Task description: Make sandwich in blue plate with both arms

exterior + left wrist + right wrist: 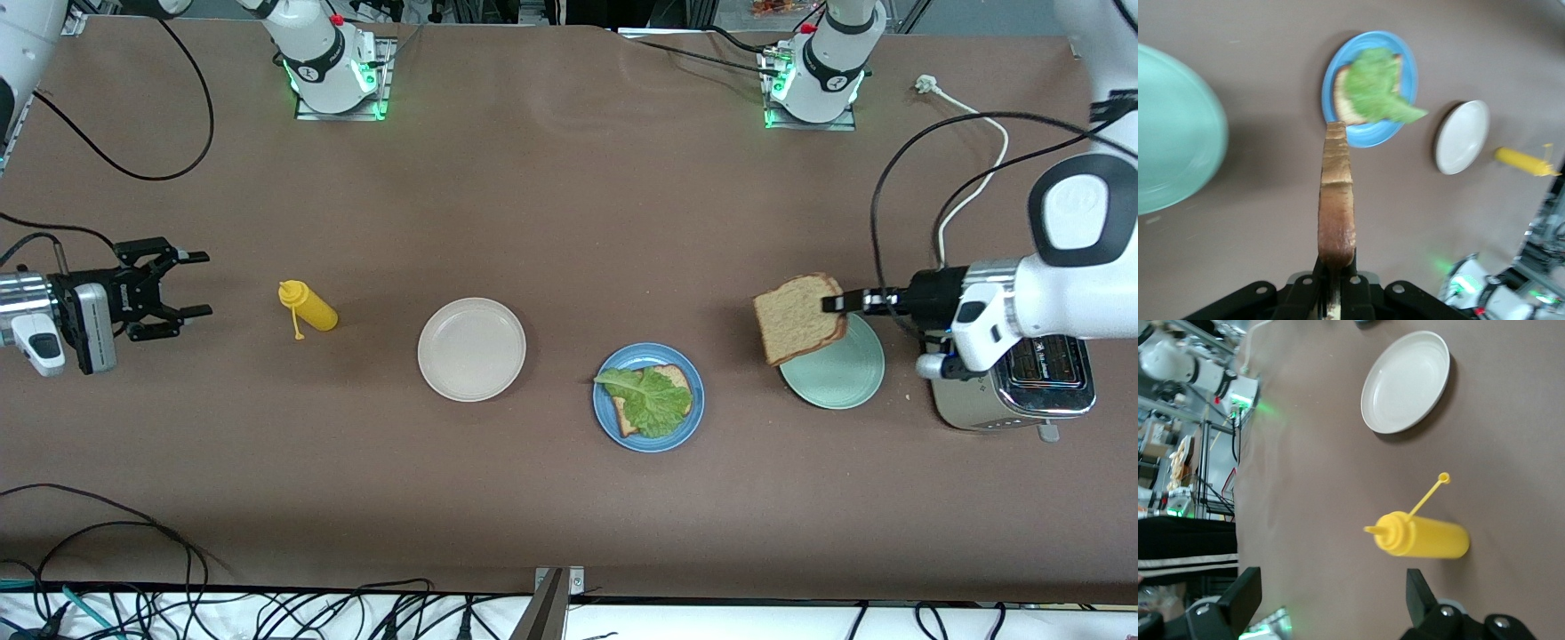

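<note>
Nearest the front camera, the round mid-blue plate (648, 437) sat on the brown desk (551, 204), carrying a brown wholemeal bread slice (674, 378) with a ruffled green lettuce leaf (653, 400) on it. Beside it, toward the right arm's end, lay a round beige-white plate (471, 348). Toward the left arm's end, the left pincer (840, 302) was clamped on a second brown bread slice (798, 317), held over the pale mint-green plate (840, 373) beside a silver toaster (1013, 391). Farther back, a yellow squeeze bottle (308, 307) stood upright, and the right pincer (182, 284) waited with fingers spread wide, holding nothing.
</note>
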Action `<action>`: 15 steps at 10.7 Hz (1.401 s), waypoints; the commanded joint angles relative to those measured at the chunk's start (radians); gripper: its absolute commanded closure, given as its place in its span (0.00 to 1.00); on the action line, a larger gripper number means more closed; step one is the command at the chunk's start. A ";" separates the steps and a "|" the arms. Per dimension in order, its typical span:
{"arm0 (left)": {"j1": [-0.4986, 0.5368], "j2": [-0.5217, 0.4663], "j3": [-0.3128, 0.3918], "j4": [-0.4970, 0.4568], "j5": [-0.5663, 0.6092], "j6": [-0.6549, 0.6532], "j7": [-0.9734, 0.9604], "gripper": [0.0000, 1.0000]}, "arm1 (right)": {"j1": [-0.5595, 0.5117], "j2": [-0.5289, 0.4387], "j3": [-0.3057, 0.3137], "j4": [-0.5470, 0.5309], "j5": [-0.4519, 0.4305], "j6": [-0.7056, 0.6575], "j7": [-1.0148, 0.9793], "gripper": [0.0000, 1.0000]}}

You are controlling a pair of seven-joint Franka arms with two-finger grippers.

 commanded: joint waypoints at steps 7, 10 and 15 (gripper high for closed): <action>-0.266 0.227 0.005 0.028 -0.279 0.447 -0.114 1.00 | 0.252 -0.160 0.004 0.068 -0.601 0.022 0.787 0.00; -0.321 0.279 0.005 0.040 -0.359 0.527 -0.111 1.00 | 0.269 -0.242 0.011 -0.014 -0.674 0.155 0.787 0.01; -0.322 0.313 0.006 0.046 -0.355 0.529 -0.104 1.00 | 0.351 -0.474 0.012 -0.321 -0.744 0.432 0.948 0.02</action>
